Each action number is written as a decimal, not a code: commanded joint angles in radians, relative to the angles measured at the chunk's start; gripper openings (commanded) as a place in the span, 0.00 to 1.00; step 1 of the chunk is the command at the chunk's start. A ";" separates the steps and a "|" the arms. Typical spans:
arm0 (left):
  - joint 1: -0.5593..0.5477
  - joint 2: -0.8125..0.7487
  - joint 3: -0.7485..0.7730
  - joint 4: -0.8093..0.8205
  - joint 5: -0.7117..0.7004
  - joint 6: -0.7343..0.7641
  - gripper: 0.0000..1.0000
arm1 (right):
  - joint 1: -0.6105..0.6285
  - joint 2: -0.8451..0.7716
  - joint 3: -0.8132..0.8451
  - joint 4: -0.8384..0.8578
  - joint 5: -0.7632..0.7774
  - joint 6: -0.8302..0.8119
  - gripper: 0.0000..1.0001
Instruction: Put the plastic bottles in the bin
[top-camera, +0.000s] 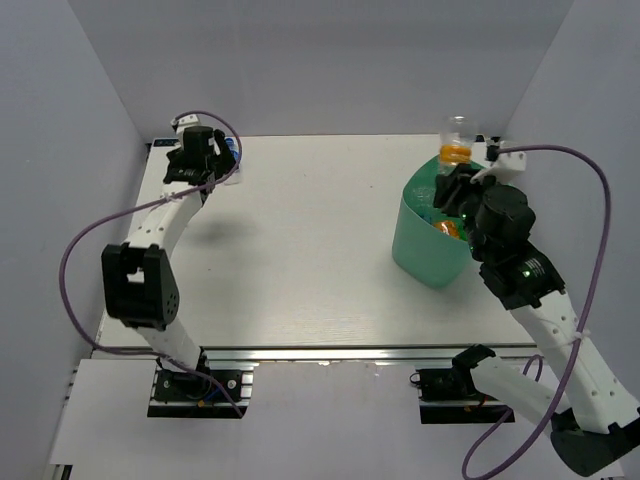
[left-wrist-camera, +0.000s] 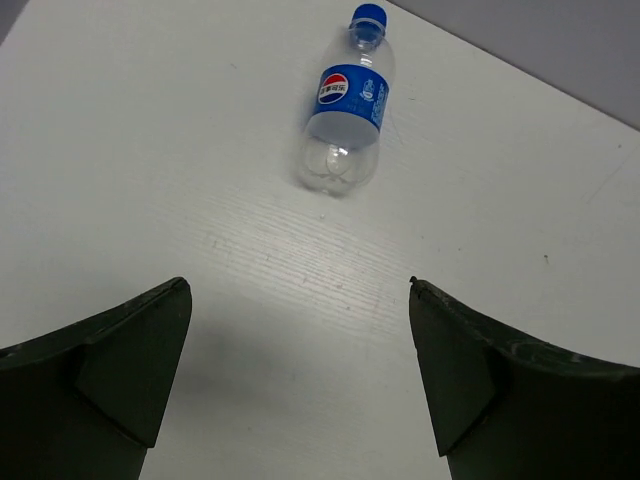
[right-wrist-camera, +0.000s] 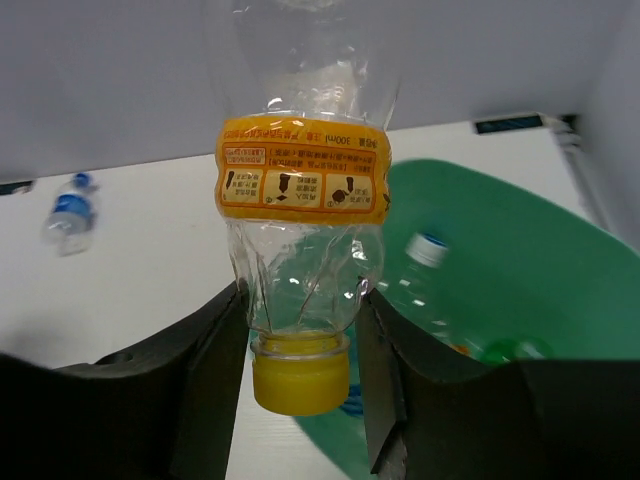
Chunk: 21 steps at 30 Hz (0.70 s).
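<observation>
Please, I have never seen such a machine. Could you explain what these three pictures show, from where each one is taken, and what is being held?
Two robot arms stand at a white table. One picture looks down from above; the other two come from cameras on each wrist. The right pincer is shut on an upside-down clear bottle with an orange band, above the green bin, which already holds bottles. The left pincer is open and empty; a blue-labelled bottle lies on the table before it.

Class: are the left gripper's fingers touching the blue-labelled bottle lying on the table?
Apart. The left wrist view shows bare table between the open left gripper and the blue-labelled bottle.
</observation>
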 joint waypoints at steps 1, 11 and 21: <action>0.015 0.073 0.152 -0.002 0.063 0.141 0.98 | -0.048 -0.009 -0.030 -0.205 0.137 0.058 0.17; 0.075 0.516 0.644 -0.176 0.151 0.210 0.98 | -0.090 0.031 0.076 -0.189 0.065 0.009 0.89; 0.077 0.767 0.879 -0.133 0.253 0.253 0.98 | -0.023 0.239 0.328 -0.101 -0.727 -0.224 0.89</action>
